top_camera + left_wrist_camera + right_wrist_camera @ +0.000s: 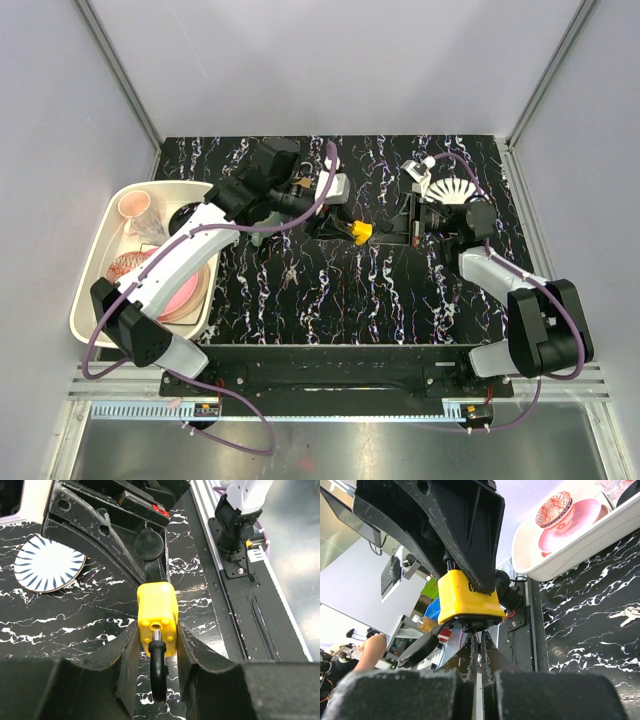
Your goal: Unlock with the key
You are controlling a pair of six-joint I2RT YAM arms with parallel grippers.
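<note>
Well, my left gripper [157, 652] grips the padlock [157, 605]. My right gripper [480, 647], pinched shut, meets its underside; the shackle [158, 672] seems released.

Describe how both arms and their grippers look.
Both the left arm and right arm have white shells, black joints and purple cables looping alongside. The left gripper and right gripper have black, rough-textured, wedge-shaped fingers.

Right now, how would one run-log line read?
left pincer: shut on padlock | right pincer: shut on key | key: in padlock
</note>
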